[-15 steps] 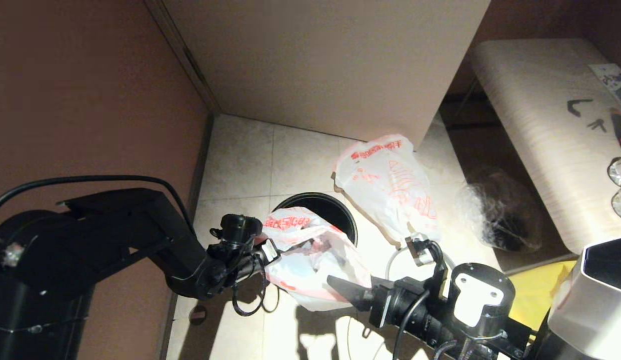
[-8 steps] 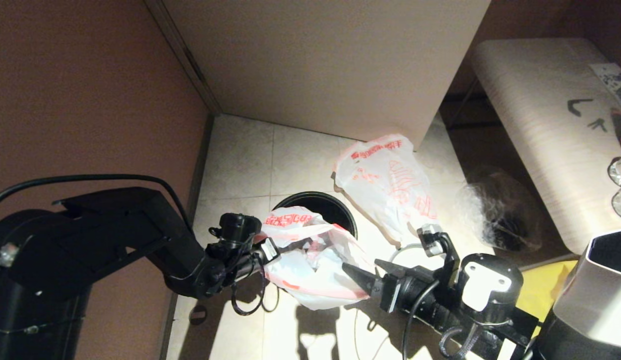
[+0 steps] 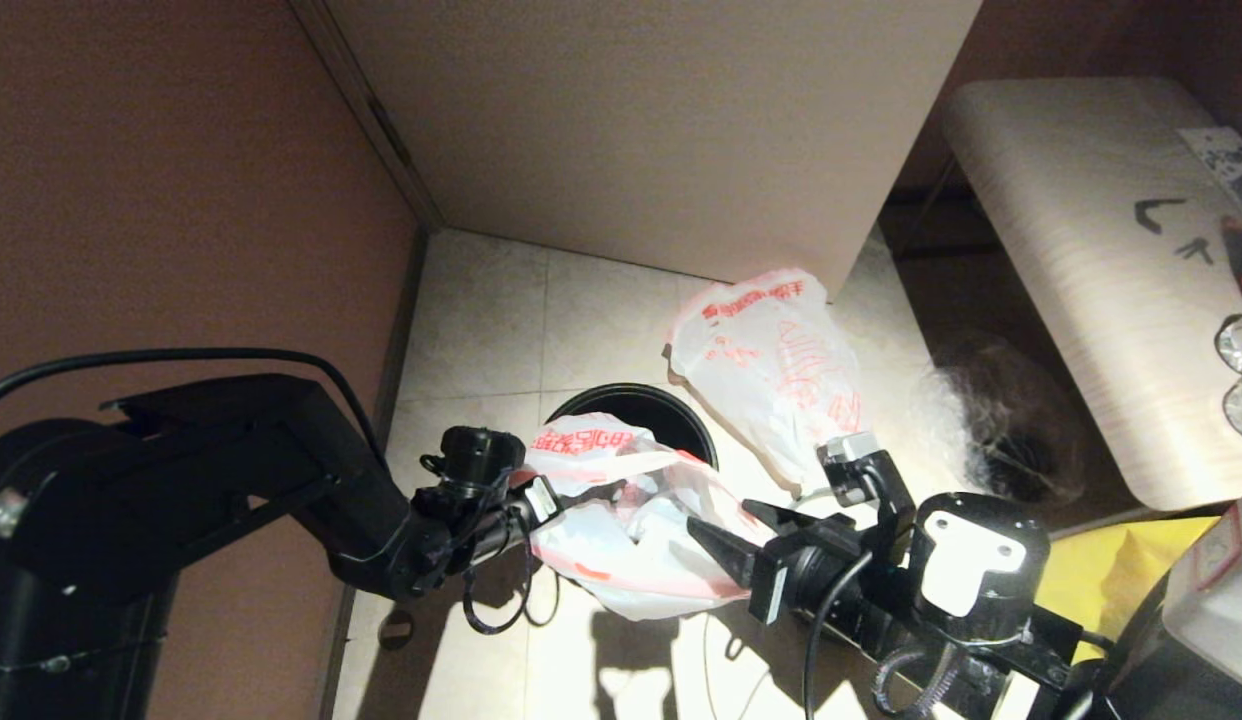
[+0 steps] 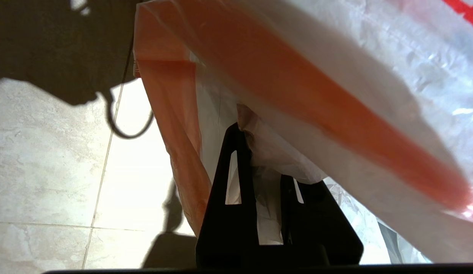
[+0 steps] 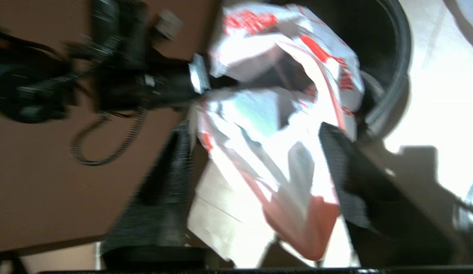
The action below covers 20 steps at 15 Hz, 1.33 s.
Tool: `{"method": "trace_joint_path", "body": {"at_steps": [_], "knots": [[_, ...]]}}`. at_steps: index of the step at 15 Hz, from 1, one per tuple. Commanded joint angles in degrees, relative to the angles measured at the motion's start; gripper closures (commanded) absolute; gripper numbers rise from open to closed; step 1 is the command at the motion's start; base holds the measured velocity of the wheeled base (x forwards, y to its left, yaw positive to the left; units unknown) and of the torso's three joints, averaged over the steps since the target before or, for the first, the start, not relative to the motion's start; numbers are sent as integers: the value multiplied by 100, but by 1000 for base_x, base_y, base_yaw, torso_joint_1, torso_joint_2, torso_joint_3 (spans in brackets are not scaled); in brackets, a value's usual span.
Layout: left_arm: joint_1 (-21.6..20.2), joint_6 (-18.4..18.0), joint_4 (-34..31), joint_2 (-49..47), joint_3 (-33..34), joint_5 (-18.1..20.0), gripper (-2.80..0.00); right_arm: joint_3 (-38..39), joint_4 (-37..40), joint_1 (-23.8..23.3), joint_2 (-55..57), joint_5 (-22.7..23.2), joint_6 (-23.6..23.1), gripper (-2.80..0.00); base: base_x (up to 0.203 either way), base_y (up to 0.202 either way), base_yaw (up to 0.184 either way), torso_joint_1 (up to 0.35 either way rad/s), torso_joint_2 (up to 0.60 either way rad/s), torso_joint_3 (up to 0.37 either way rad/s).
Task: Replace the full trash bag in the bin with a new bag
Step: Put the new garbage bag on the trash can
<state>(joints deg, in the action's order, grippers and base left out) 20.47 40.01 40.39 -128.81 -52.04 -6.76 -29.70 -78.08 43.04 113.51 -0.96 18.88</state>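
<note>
Two white-and-red bags — the new bag (image 3: 631, 520), the full trash bag (image 3: 771, 370); one bin (image 3: 661, 410); two grippers.

New bag (image 3: 631, 520) drapes across the bin (image 3: 681, 415) mouth — far rim open.

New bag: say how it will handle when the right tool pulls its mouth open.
Probably floppy: the new bag hangs creased and sagging from the shut left tool. Likely light: thin, translucent film. Its glossy surface may slip from the open right tool.
</note>
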Motion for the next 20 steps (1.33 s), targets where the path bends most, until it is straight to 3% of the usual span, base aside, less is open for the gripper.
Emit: {"method": "trace_joint_path", "body": {"at_steps": [1,5,9,20], "knots": [[1,24,22,5,1,0,0,-395,678,42,-26,-44,-66,0,0,0,0,0,0,0],[-12,30,30,35,23,160,0,-1578,2436,67,62,-224,-367,0,0,0,0,0,0,0],[-43,50,31,95,43,246,0,-2477,3533,37,516,-385,-502,0,0,0,0,0,0,0],[-52,62,28,84,45,369,0,-2543,3660,236,1209,-581,-702,0,0,0,0,0,0,0]]}}
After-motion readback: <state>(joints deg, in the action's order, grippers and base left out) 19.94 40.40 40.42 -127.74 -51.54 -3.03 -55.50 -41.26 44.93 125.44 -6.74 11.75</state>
